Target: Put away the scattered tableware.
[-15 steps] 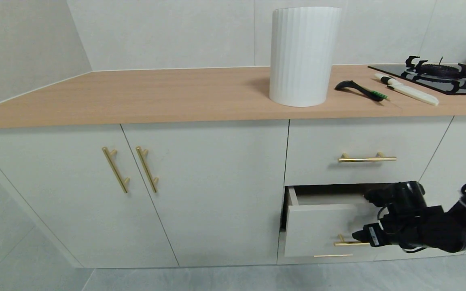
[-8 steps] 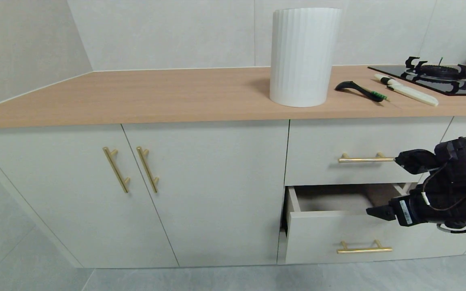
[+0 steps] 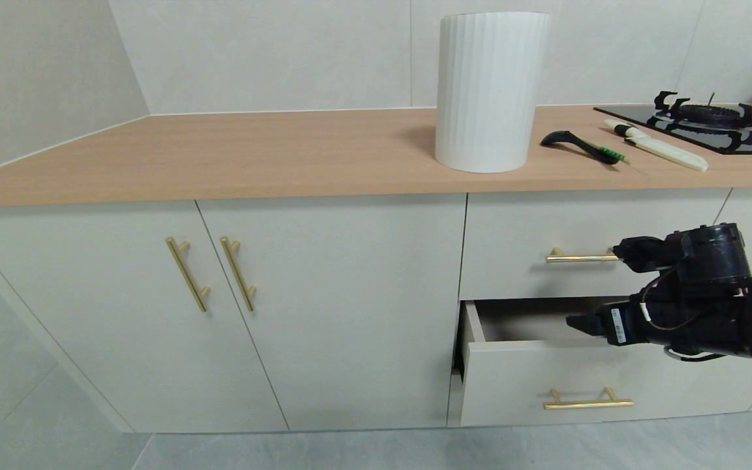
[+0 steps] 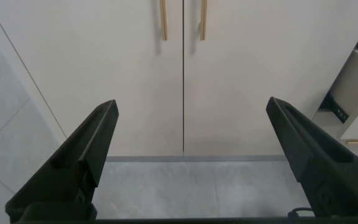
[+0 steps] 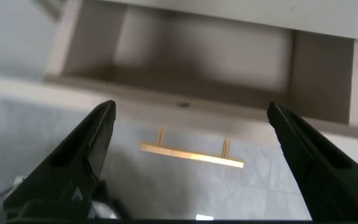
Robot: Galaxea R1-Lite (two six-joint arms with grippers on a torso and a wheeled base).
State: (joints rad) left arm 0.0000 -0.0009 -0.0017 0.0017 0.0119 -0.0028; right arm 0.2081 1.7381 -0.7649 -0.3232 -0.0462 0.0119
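Lower drawer stands open; my right hand hovers spread, empty. Next I'd fetch the knife from the surface.

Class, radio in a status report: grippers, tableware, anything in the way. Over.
Right gripper open, at pulled-out lower drawer. Left gripper open, low before cabinet doors. Black utensil and white knife lie on counter. Nothing blocks drawer.

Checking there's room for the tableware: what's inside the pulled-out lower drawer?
The pale lower drawer shows a bare floor and bare walls; nothing lies in the part that shows. The strip right behind its front panel is covered by that panel.
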